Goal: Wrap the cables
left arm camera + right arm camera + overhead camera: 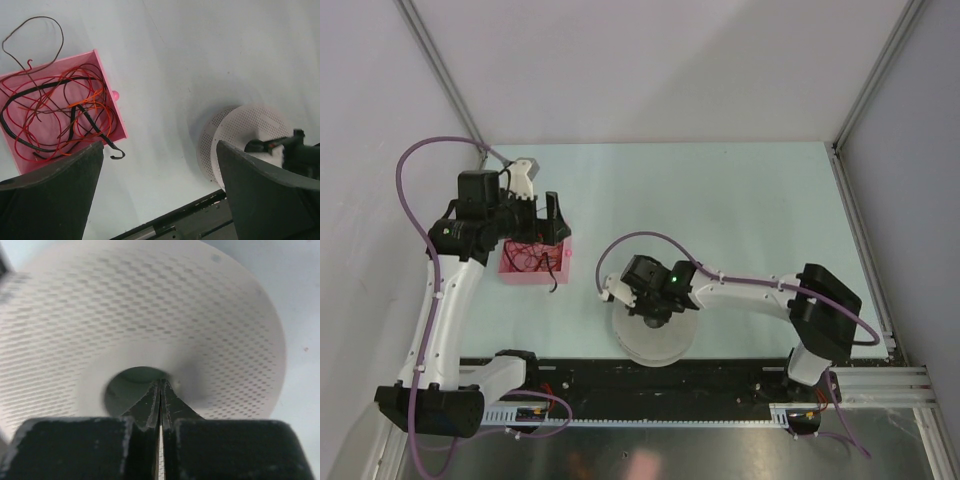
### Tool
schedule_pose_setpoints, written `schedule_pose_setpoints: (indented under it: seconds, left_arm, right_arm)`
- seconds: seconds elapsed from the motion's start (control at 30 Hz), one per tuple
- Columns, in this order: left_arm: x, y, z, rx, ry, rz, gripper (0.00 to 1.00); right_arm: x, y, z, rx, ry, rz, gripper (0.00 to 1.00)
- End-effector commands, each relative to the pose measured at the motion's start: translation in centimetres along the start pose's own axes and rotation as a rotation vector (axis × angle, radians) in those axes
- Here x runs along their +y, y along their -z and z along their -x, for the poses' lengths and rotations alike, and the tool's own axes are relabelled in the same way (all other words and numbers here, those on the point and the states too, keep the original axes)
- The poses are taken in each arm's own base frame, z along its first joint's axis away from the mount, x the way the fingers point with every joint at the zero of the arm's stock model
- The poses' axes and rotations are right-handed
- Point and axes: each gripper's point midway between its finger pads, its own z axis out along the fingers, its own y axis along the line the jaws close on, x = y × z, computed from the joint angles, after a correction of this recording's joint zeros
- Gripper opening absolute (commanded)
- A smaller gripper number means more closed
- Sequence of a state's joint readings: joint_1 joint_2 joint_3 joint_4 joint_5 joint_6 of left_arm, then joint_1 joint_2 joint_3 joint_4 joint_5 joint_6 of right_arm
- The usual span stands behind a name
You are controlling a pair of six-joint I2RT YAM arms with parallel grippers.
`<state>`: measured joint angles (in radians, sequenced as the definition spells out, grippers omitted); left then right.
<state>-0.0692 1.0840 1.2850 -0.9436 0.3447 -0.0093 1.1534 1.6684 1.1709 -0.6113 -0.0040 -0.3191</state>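
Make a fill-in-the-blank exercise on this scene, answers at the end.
The cables lie tangled in a ____ tray.
The left gripper has its fingers ____, holding nothing.
The right gripper has shut fingers, tips at the spool's central ____.
Missing words: pink; open; hole.

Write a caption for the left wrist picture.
Open left fingers frame a pink tray of tangled red and black cables and a perforated white spool.

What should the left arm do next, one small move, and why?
Probably bring the left gripper down onto the cables in the pink tray: its jaws are open and empty, and the right gripper is shut at the spool hole.
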Motion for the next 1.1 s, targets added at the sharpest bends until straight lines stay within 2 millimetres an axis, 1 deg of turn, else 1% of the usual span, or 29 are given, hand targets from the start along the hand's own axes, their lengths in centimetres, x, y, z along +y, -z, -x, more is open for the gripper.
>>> schedule_pose_setpoints:
  seconds: [0.0,0.1,0.23,0.47,0.57,0.63,0.67,0.73,0.77,0.83,0.9,0.97,1.0,1.07]
  left_arm:
    - [-0.4,1.2,2.6,-0.1,0.052,0.01,0.99]
    - [-0.1,1.1,2.8,-0.109,0.049,0.024,0.99]
    - [0.1,0.8,2.9,-0.137,0.039,0.027,0.99]
    - [0.8,-0.8,2.1,-0.104,0.028,0.03,0.99]
    - [1.2,-1.1,2.3,-0.089,0.0,0.025,1.0]
    - [1.3,-1.0,2.4,-0.085,-0.038,-0.004,0.99]
    - [1.8,-0.7,2.5,-0.092,-0.037,-0.012,0.99]
    - [3.0,-0.3,2.6,-0.097,-0.041,-0.011,0.99]
    - [3.5,-0.3,2.6,-0.088,-0.053,-0.005,0.99]
    - [4.5,-0.5,2.0,-0.054,-0.095,0.009,0.99]
    - [5.5,-0.8,1.2,-0.016,-0.147,0.03,1.0]
    - [6.7,-1.2,0.5,0.021,-0.197,0.052,0.99]
    - [7.3,-1.3,0.2,0.035,-0.219,0.06,0.99]
    - [8.3,-1.6,-0.3,0.058,-0.256,0.067,0.97]
  right_arm:
    - [-5.2,-0.6,-0.9,0.022,-0.054,-0.121,0.0]
    - [-8.3,-0.6,-2.0,0.027,-0.094,-0.159,0.0]
    - [-12.5,-0.1,-2.9,0.0,-0.136,-0.224,0.0]
    - [-17.7,0.8,-3.2,-0.059,-0.196,-0.321,0.0]
    - [-18.9,1.6,-2.6,-0.097,-0.229,-0.328,0.0]
    - [-18.8,2.8,-1.6,-0.129,-0.234,-0.321,0.01]
    - [-18.7,3.8,-0.9,-0.151,-0.236,-0.322,0.02]
    - [-18.2,6.0,0.7,-0.213,-0.237,-0.312,0.09]
    - [-17.9,7.2,1.4,-0.244,-0.238,-0.31,0.16]
    - [-17.8,9.7,2.4,-0.305,-0.244,-0.325,0.35]
    - [-18.0,12.0,3.1,-0.364,-0.247,-0.344,0.54]
    - [-18.1,13.9,3.6,-0.414,-0.251,-0.351,0.69]
    - [-18.1,14.7,3.8,-0.439,-0.259,-0.351,0.75]
    - [-18.4,15.9,4.4,-0.488,-0.281,-0.339,0.83]
